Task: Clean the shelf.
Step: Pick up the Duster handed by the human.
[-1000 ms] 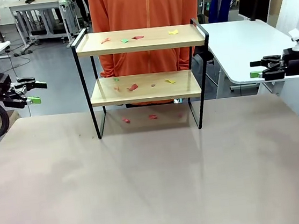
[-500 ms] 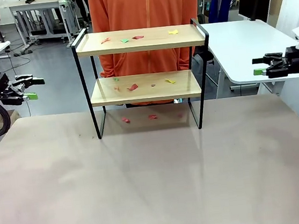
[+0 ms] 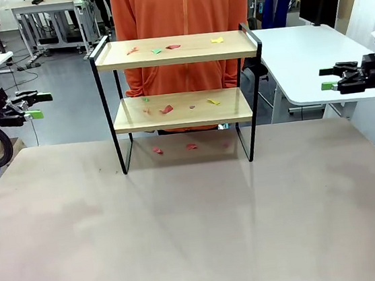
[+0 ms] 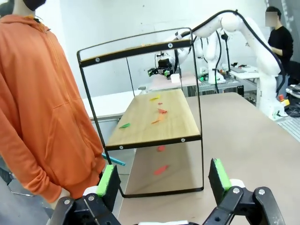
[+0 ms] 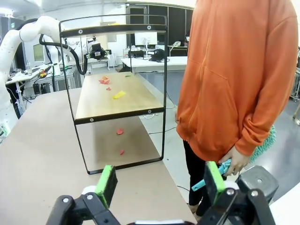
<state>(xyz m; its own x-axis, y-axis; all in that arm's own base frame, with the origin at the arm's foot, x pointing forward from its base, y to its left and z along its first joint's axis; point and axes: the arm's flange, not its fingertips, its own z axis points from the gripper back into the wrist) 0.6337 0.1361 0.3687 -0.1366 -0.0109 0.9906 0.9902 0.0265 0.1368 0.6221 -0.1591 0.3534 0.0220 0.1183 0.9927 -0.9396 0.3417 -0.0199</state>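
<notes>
The shelf [image 3: 182,109] stands at the far middle of the table, two light wooden boards in a thin black frame. Small red, green and yellow paper scraps [image 3: 173,47] lie on both boards, and red scraps [image 3: 157,151] lie on the table under it. My left gripper [image 3: 39,106] hovers open off the table's left side, well clear of the shelf. My right gripper [image 3: 327,78] hovers open off the right side. The left wrist view looks past open green pads [image 4: 107,180] at the shelf [image 4: 140,126] end-on; the right wrist view sees the shelf [image 5: 110,101] from the other end.
A person in an orange hoodie [image 3: 179,6] stands right behind the shelf, holding a teal duster [image 5: 220,171] low at their side. The tan table [image 3: 198,234] stretches wide in front of the shelf. A white table [image 3: 299,53] stands at the back right.
Both grippers have risen a little and drawn outward from the table, still open. The shelf, scraps and person have not moved.
</notes>
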